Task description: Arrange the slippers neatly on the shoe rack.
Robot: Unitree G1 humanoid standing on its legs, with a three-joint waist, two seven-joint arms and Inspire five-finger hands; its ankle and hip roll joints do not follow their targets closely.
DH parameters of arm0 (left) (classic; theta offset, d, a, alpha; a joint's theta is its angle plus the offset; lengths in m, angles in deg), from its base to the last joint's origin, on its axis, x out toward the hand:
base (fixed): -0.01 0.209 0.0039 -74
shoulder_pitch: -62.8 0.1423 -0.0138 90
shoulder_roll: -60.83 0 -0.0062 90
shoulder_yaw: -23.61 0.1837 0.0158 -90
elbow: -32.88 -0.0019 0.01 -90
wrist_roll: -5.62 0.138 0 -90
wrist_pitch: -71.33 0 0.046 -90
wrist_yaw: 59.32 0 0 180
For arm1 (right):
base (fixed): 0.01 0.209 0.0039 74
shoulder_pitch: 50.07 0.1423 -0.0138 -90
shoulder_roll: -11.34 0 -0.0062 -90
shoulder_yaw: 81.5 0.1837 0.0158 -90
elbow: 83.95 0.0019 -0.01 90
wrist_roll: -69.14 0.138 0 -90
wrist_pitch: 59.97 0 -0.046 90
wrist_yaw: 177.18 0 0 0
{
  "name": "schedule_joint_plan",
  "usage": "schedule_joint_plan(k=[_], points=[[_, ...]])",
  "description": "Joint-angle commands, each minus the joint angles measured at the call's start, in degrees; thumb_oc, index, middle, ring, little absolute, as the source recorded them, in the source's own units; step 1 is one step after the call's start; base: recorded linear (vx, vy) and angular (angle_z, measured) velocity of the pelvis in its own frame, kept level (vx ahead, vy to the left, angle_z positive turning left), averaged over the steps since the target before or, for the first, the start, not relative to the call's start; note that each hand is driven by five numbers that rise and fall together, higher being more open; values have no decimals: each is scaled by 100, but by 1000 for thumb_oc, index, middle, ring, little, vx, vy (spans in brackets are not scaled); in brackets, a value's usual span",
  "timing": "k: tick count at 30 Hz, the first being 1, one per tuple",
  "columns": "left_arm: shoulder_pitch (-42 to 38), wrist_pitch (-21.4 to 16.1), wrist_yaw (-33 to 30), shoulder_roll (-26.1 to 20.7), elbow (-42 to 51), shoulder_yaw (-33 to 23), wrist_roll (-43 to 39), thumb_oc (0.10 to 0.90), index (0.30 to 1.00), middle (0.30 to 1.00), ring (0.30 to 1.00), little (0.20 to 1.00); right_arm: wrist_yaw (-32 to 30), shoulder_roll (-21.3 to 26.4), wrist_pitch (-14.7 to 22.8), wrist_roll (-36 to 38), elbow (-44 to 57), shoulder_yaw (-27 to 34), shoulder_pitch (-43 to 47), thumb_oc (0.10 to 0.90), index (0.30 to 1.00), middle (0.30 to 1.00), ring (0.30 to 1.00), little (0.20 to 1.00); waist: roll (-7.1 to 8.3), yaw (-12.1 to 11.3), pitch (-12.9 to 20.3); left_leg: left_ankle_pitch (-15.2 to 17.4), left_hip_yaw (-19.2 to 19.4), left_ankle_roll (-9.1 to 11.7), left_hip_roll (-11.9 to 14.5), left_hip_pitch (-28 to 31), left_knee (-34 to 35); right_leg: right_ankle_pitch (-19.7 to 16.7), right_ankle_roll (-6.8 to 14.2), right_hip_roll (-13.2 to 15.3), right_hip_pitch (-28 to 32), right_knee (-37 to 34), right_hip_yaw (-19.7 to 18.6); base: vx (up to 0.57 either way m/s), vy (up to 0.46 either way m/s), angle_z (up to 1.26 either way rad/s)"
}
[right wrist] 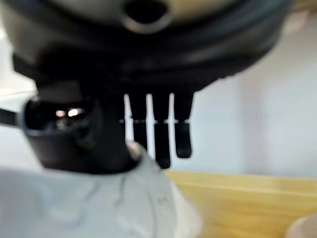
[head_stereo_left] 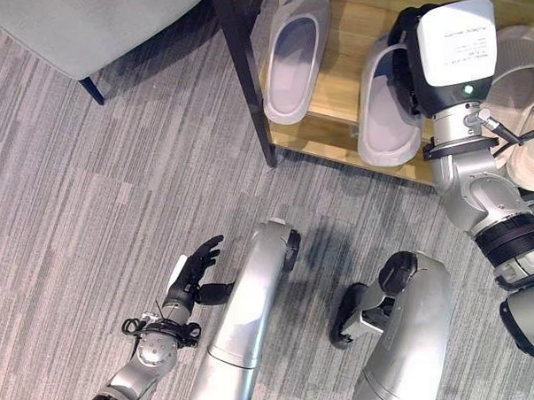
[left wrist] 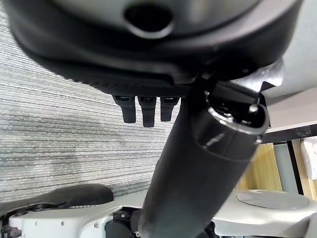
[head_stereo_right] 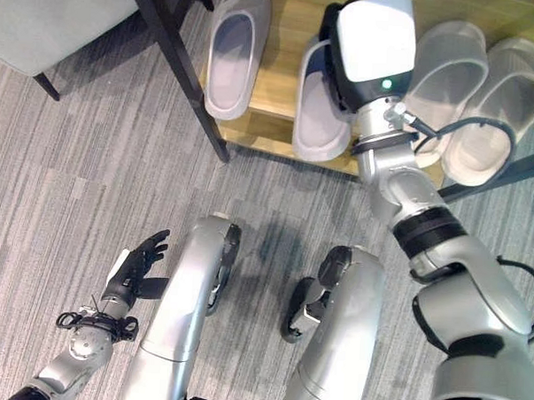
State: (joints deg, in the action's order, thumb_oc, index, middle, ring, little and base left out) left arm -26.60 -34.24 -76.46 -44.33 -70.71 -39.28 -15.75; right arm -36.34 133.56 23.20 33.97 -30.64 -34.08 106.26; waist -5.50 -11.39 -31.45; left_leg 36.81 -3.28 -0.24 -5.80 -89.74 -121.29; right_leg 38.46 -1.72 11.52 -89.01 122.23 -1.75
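Right hand [right wrist: 153,129], fingers straight beside the thumb, touches the pale grey foam slipper [head_stereo_left: 388,103] on the wooden shoe rack [head_stereo_left: 341,132]. It looks light, soft and grippy; best pinched at the strap edge. Left hand [head_stereo_left: 196,266] idles, spread.

Four slippers [head_stereo_right: 235,50] [head_stereo_right: 320,100] [head_stereo_right: 445,75] [head_stereo_right: 493,108]; one shoe rack [head_stereo_right: 279,130]; one chair [head_stereo_left: 88,24].

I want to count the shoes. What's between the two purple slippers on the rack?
Nothing: bare wood of the shoe rack lies between the left slipper and the right slipper, as the left eye view shows.
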Motion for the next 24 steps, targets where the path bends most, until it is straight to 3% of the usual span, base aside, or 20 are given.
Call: schedule_joint_plan(k=[1,16,17,18,24], points=[[-84,-378,-161,-87,457,351,-67,800,900,900,900,900,-447,125,-27,272,155,-4,1250,400,300,300,300,300,-125,-341,165,302,-137,104,-81,-22,346,-262,-445,-73,-39,138,-89,18,19,3],[51,-432,81,-290,685,430,-200,800,900,900,900,900,-498,319,-23,578,-327,27,1205,400,300,300,300,300,-306,-513,165,251,-264,213,-323,-22,446,-244,-407,242,231,157,22,25,-14,14],[66,-428,98,-321,711,427,-237,800,900,900,900,900,-460,309,-24,622,-432,4,1230,704,756,756,756,756,-318,-536,165,252,-284,216,-326,-22,447,-243,-410,258,248,180,23,14,-28,18],[85,-427,106,-334,722,437,-257,800,900,900,900,900,-438,296,-29,660,-578,-56,1292,800,900,900,900,900,-336,-548,165,260,-291,221,-328,-22,445,-250,-404,271,251,195,21,17,-28,17],[91,-388,68,-319,727,414,-286,800,900,900,900,900,-379,247,-72,686,-735,-278,1457,800,900,900,900,900,-333,-534,165,280,-254,244,-262,-22,415,-255,-414,285,227,233,-4,6,6,6]])
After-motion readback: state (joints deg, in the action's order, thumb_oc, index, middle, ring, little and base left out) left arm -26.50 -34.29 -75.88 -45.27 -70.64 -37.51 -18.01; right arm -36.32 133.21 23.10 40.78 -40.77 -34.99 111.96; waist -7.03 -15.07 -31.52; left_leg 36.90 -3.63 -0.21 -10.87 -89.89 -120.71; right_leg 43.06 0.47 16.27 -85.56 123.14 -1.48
